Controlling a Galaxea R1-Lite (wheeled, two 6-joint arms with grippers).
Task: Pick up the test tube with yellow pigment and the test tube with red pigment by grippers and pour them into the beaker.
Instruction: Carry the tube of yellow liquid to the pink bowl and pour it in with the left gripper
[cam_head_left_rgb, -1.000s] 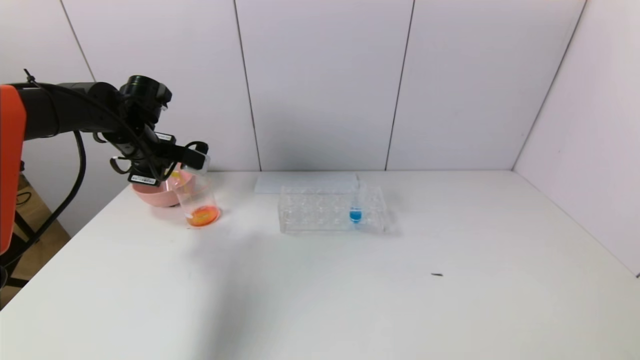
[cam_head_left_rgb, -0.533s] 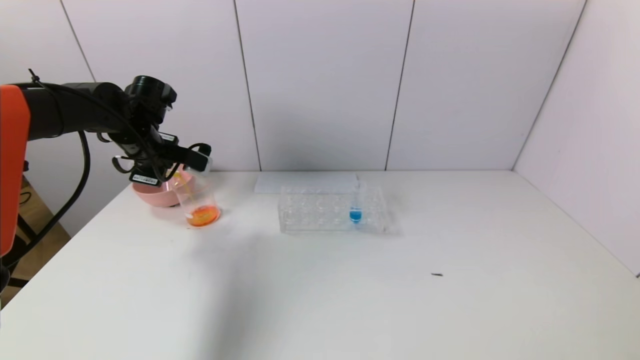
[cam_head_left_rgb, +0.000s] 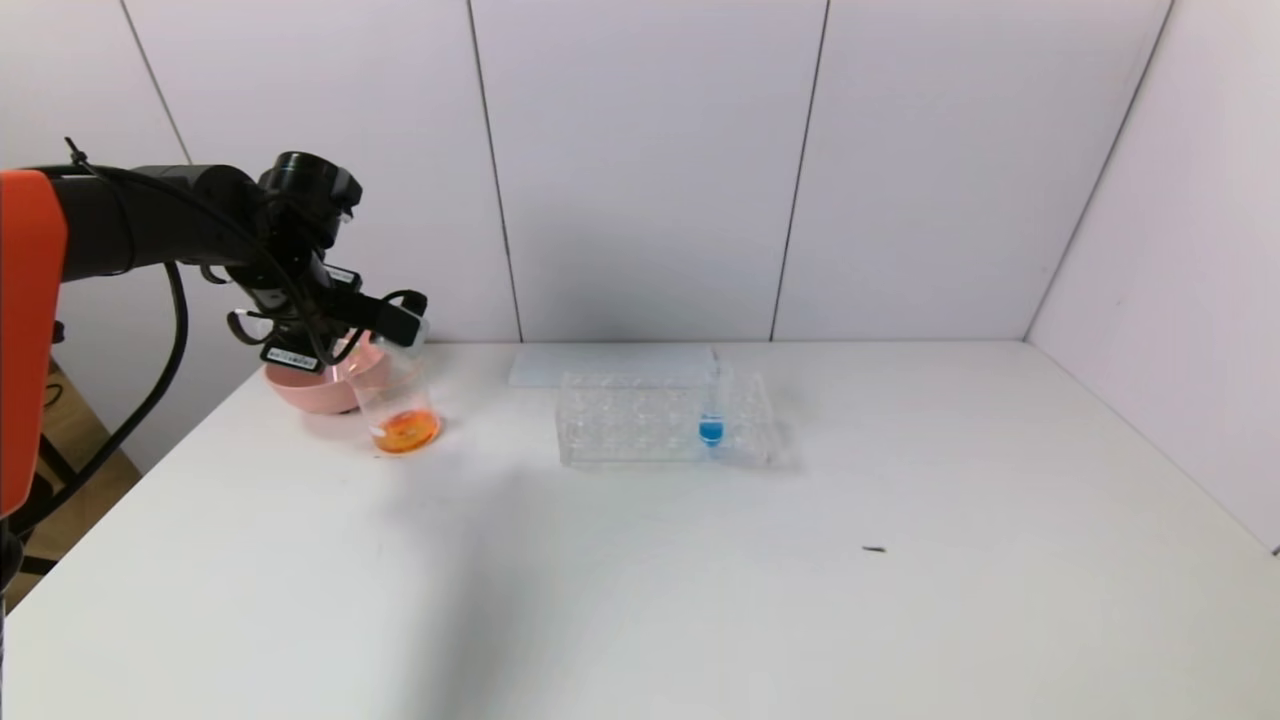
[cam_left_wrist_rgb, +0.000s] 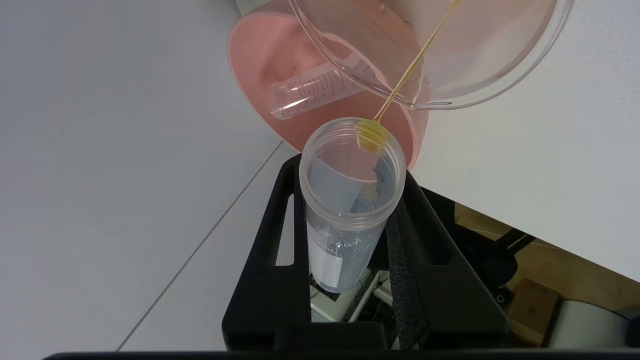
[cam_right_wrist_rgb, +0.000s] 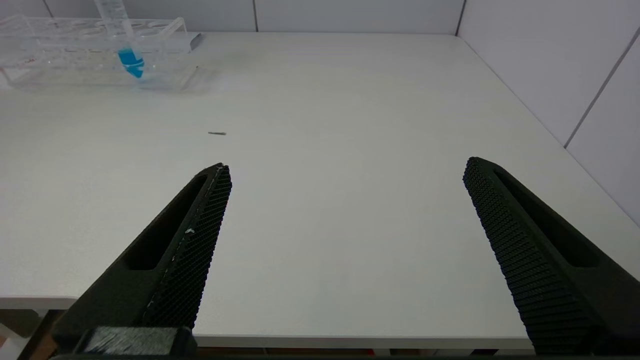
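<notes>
My left gripper (cam_left_wrist_rgb: 350, 240) is up at the far-left corner of the tabletop (cam_head_left_rgb: 700, 580), jaws clamped on the test tube with yellow pigment (cam_left_wrist_rgb: 350, 200). The tube is tipped, mouth over the rim of the beaker (cam_head_left_rgb: 398, 405). In the left wrist view a blob of yellow sits on the tube lip and a thin yellow strand (cam_left_wrist_rgb: 407, 77) runs from it into the beaker (cam_left_wrist_rgb: 440, 55). The tube body looks nearly drained, only a clear film and a white label visible.

The beaker stands on the tabletop just beside the pink bowl (cam_head_left_rgb: 310, 388), on the bowl's right, with orange liquid (cam_head_left_rgb: 405, 432) pooled at its bottom. In the left wrist view an empty graduated tube (cam_left_wrist_rgb: 315, 92) lies on its side in the pink bowl (cam_left_wrist_rgb: 260, 70). I can't tell whether it is the red-pigment one.

The clear tube rack (cam_head_left_rgb: 665, 420) sits near the middle of the far edge, well apart from the beaker. One tube with blue liquid (cam_head_left_rgb: 711, 415) stands upright in it, toward its right end. A flat white sheet (cam_head_left_rgb: 610, 365) lies behind the rack against the far edge. A small dark speck (cam_head_left_rgb: 874, 549) lies right of centre.

My right gripper (cam_right_wrist_rgb: 345, 240) is raised at the near edge, jaws wide, holding nothing. The rack (cam_right_wrist_rgb: 75, 60) and blue tube (cam_right_wrist_rgb: 127, 47) show far off in the right wrist view.
</notes>
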